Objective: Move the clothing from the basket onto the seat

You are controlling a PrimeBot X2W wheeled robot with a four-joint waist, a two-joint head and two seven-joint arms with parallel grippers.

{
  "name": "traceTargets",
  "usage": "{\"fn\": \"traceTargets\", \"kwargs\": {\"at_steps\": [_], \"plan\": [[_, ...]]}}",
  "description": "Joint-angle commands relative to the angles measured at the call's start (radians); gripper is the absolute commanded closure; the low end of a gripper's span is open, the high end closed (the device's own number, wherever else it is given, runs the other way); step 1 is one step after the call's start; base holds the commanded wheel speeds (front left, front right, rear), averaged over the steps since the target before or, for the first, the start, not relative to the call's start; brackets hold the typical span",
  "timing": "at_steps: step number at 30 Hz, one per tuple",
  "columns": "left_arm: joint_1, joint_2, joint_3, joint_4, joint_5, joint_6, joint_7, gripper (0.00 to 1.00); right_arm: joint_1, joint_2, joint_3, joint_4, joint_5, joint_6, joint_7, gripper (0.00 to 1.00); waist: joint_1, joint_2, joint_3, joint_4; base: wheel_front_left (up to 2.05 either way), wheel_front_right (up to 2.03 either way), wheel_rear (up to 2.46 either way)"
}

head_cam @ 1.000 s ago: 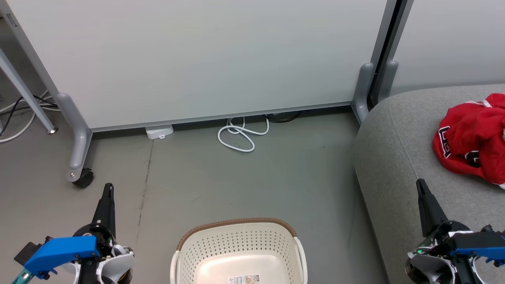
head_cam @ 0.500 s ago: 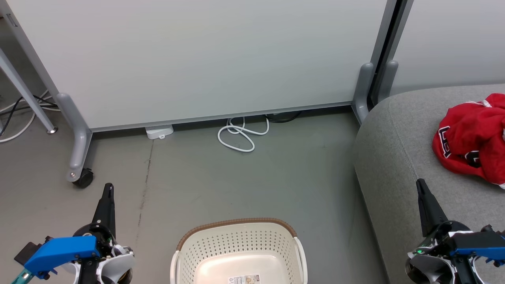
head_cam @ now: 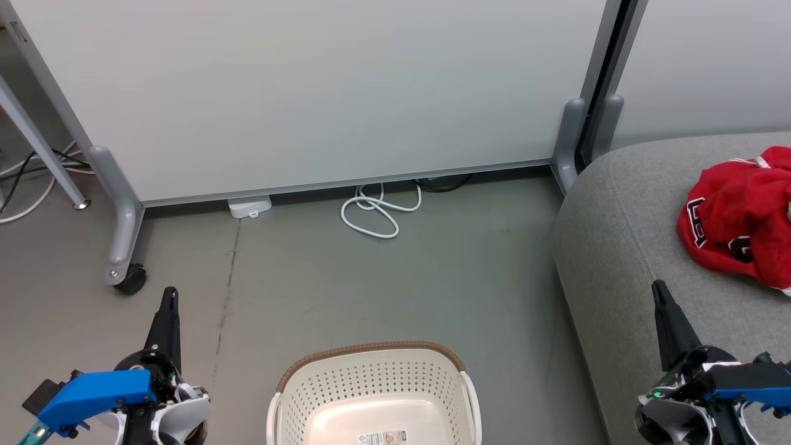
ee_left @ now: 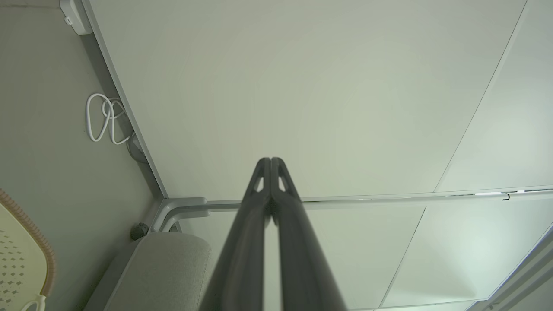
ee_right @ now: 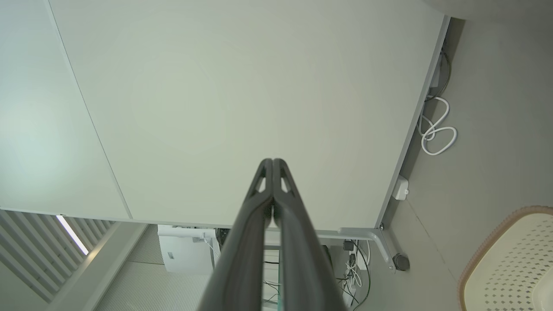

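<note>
1. Nearest me, the left gripper (head_cam: 169,292) hangs to the left of the basket (head_cam: 371,347), and the right gripper (head_cam: 659,286) hangs well to the basket's right, by the near side of the seat. Each pair of fingers is pressed tip to tip with nothing between them.
2. The basket sits on the floor between the two grippers. The part of its bottom in sight shows a paper label (head_cam: 383,437) and no red cloth.
3. To the right of the basket and beyond it, the clothing (head_cam: 738,222) lies in a crumpled red heap on the seat (head_cam: 618,247). I cannot tell whether it is one garment or two.
4. The clothing looks light, limp and a touch slick, so I judge it would sag and trail from any grip. A raised fold on top of the heap seems the best place to pinch, rather than a flat hem.
5. Farthest beyond the basket, a white cable (head_cam: 377,216) coils at the foot of a pale partition (head_cam: 309,93).
</note>
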Motion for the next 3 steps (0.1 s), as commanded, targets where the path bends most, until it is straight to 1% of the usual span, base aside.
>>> {"fn": "traceTargets", "kwargs": {"at_steps": [1,3], "plan": [[-0.010,-0.001,0.003,-0.004,-0.002,-0.009,0.004,1.00,-0.010,0.002,-0.001,0.001,0.003,0.001,0.003,1.00,0.0000,0.0000,0.000,0.000,0.00,0.00,0.00],[-0.010,-0.001,0.003,-0.004,-0.002,-0.009,0.004,1.00,-0.010,0.002,-0.001,0.001,0.003,0.001,0.003,1.00,0.0000,0.0000,0.000,0.000,0.00,0.00,0.00]]}}
